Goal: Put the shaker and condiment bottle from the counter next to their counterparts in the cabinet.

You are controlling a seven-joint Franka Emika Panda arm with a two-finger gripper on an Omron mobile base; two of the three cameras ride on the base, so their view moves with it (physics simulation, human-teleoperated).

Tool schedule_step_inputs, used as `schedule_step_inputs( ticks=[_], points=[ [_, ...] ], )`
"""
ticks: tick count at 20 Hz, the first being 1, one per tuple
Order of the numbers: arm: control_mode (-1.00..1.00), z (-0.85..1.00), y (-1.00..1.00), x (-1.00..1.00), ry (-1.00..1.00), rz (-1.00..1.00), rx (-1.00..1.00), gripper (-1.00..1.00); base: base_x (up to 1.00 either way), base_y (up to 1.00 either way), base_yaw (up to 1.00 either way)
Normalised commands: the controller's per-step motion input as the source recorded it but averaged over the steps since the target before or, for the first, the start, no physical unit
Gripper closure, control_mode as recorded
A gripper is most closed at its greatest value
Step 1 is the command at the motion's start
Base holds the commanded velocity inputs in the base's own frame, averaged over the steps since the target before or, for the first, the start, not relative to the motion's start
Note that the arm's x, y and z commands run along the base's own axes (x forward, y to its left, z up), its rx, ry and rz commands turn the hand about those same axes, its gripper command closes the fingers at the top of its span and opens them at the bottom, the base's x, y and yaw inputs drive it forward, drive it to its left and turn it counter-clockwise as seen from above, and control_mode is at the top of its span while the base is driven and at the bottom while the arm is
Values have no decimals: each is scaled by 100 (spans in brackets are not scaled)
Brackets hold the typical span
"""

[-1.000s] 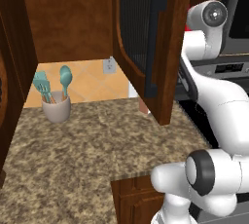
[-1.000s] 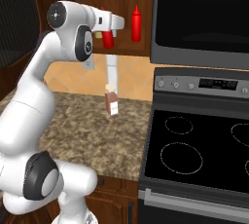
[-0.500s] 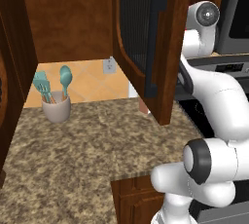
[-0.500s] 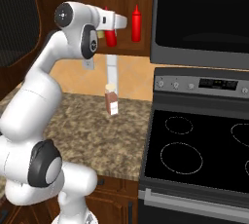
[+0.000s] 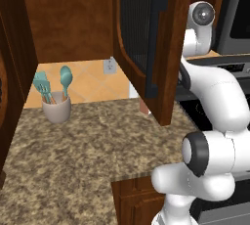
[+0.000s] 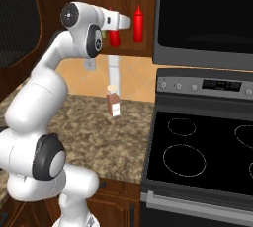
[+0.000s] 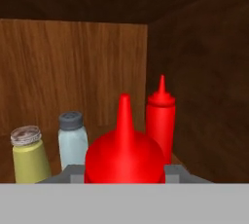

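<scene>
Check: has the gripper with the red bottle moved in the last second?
Yes. In the right base view the condiment bottle in the gripper has moved right, closer to the counterpart bottle in the cabinet.

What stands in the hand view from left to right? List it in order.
Yellow-green jar with a pale lid → pale blue-grey shaker → the held condiment bottle, closest to the camera → the second red bottle by the cabinet's right wall.
</scene>
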Motion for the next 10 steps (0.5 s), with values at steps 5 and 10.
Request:
schedule_step_inputs(
  ticks=[5,10],
  points=[
    [-100,-14,-1,16,0,0,0,-100,0,0,0],
    [-100,-6,-5,5,0,0,0,-100,0,0,0]
  ],
)
